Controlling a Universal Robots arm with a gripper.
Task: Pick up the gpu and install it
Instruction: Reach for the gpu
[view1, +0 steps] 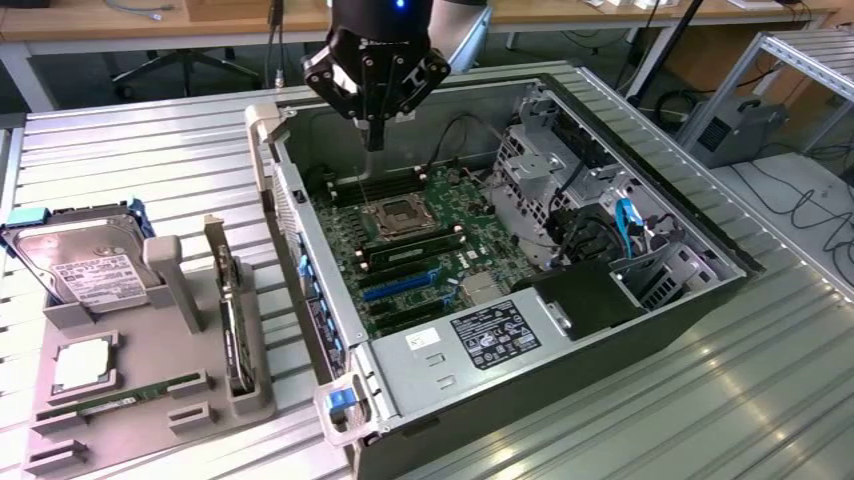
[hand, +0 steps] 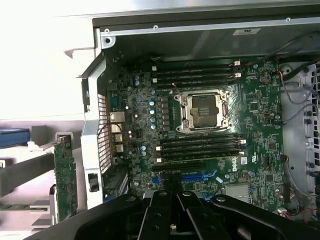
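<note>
One arm of mine (view1: 400, 12) hangs over the open computer case (view1: 400, 360), its gripper (view1: 375, 140) pointing straight down at the motherboard (view1: 441, 230), jaws pressed together on nothing. The gpu (view1: 230, 320) stands on edge in the grey holder (view1: 147, 350), outside the case toward the exterior view's left, well apart from my gripper: a thin dark card.

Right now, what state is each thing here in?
computer case: lying on its side, panel off.
tool: shut, empty, hanging over the case.
gpu: standing on edge in the grey holder, not picked up.
blue slots: empty.
hard drive: parked in the holder.
</note>
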